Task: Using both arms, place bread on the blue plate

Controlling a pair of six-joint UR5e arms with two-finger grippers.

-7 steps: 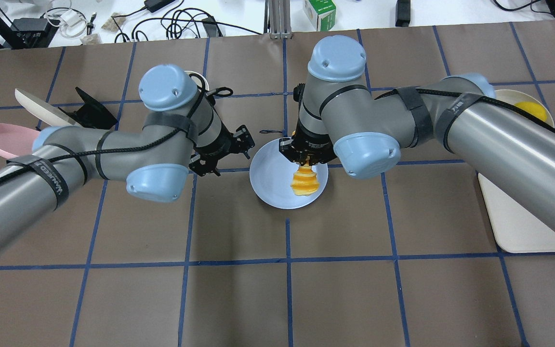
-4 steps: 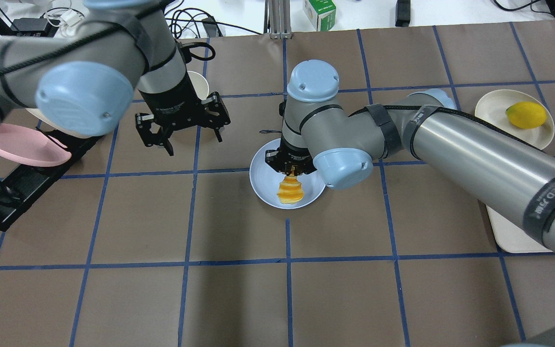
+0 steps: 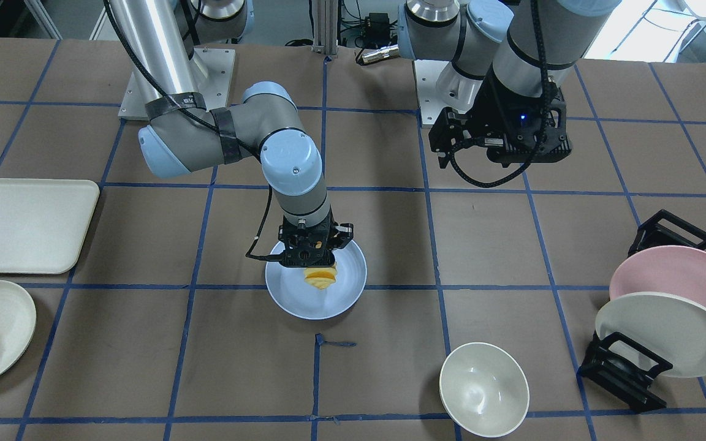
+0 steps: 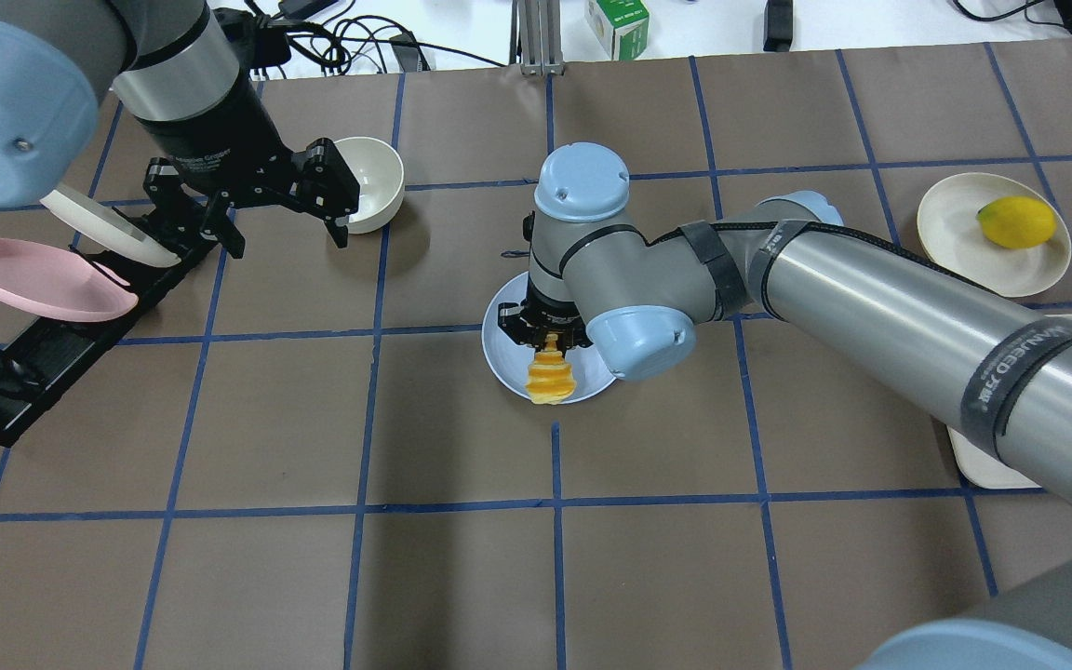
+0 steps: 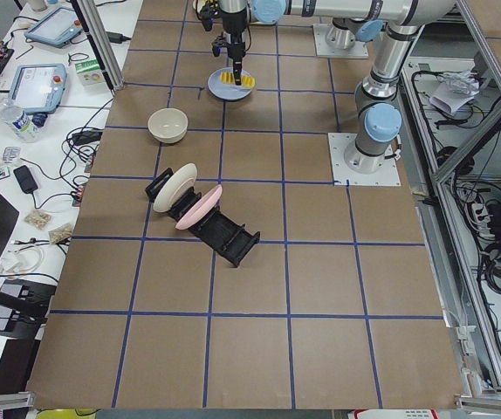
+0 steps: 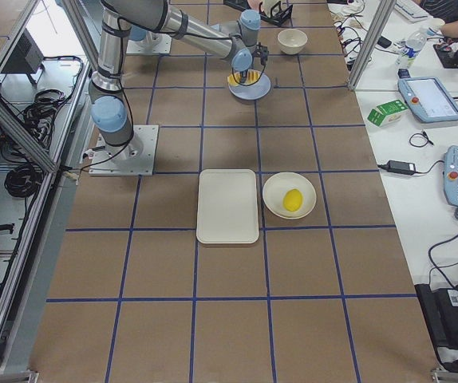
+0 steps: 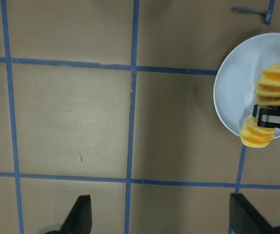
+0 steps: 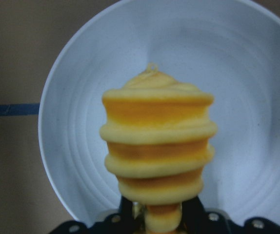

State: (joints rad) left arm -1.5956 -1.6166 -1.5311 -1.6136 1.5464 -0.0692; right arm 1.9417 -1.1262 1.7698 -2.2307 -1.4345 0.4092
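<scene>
The bread (image 4: pixel 550 380) is a ridged yellow-orange loaf. My right gripper (image 4: pixel 545 339) is opening to let go of it low over the near side of the blue plate (image 4: pixel 502 342). I cannot tell whether the bread touches the plate. The right wrist view shows the bread (image 8: pixel 157 146) over the plate (image 8: pixel 257 97), between the fingers (image 8: pixel 193 217). My left gripper (image 4: pixel 289 244) is open and empty, raised well to the left of the plate, near the white bowl. In the left wrist view its fingertips (image 7: pixel 81 209) stand wide apart, with the bread (image 7: pixel 271 102) far right.
A white bowl (image 4: pixel 368 172) stands behind the left gripper. A black rack (image 4: pixel 24 368) at the left holds a pink plate (image 4: pixel 33 274) and a cream plate (image 4: pixel 117 237). A cream plate (image 4: pixel 950 233) with a yellow fruit (image 4: pixel 1015 221) and a cream tray (image 4: pixel 983 456) are at the right.
My left arm has lifted and swung away from the plate to the back left, still open. My right gripper has carried the bread slightly left and toward the plate's near edge.
</scene>
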